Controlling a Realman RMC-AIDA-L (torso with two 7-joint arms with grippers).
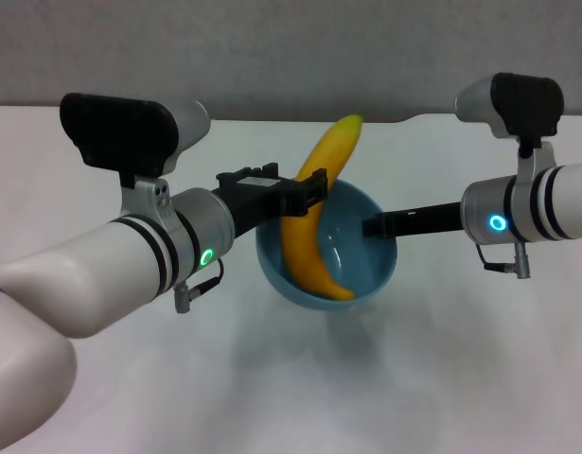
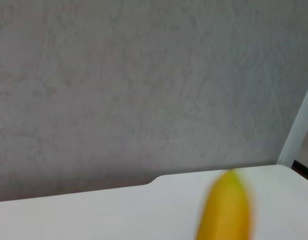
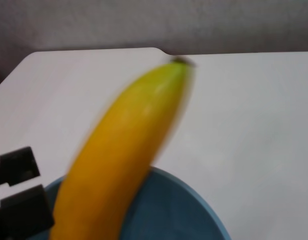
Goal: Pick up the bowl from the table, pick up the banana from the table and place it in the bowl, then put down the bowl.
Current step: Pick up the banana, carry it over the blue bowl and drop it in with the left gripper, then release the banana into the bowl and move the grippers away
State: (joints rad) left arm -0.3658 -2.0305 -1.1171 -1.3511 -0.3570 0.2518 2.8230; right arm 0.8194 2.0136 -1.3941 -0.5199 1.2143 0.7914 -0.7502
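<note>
The head view looks forward and down from above the table (image 1: 101, 397), far enough back to frame both forearms, with the wall at 12 o'clock. The left wrist view sits well above the tabletop and faces the far wall nearly level; the table's notched far edge crosses its lower part, and the banana (image 2: 226, 207) tip intrudes at 5 o'clock, very close and blurred. The right wrist view looks across the bowl (image 3: 184, 210) rim toward the same notched edge, with the banana close in front and the left gripper (image 3: 18, 197) at 8 o'clock. All three views share the banana and the table's far edge
</note>
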